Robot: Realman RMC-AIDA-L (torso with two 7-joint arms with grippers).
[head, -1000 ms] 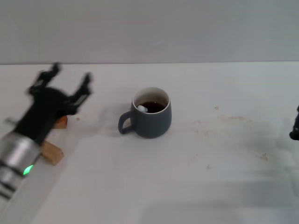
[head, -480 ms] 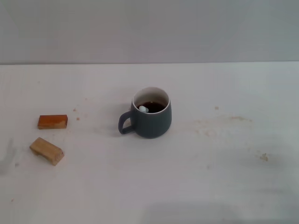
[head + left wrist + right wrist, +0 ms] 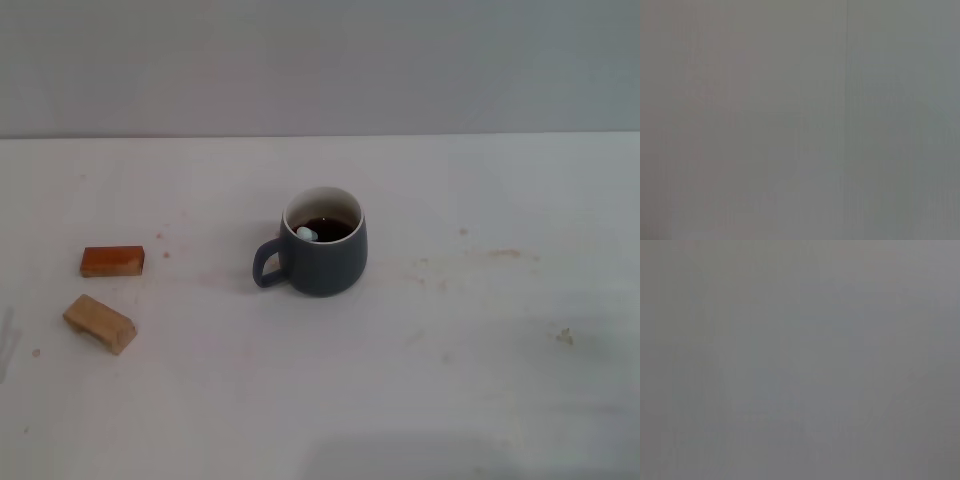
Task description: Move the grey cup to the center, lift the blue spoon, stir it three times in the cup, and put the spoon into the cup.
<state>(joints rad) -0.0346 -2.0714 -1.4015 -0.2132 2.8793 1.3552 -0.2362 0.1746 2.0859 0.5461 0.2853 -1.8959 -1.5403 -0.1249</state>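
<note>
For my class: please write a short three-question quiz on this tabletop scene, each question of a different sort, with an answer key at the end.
1. True or false: the blue spoon lies on the table beside the grey cup.
2. Multiple choice: which way does the cup's handle point in the head view? A) toward the robot's left B) toward the robot's right C) toward the far wall
3. Fill in: the number of small wooden blocks on the robot's left side of the table is ____.

Key
1. False: only its pale handle tip shows, inside the cup above the dark liquid.
2. A
3. two

Neither gripper appears in any view.
</note>
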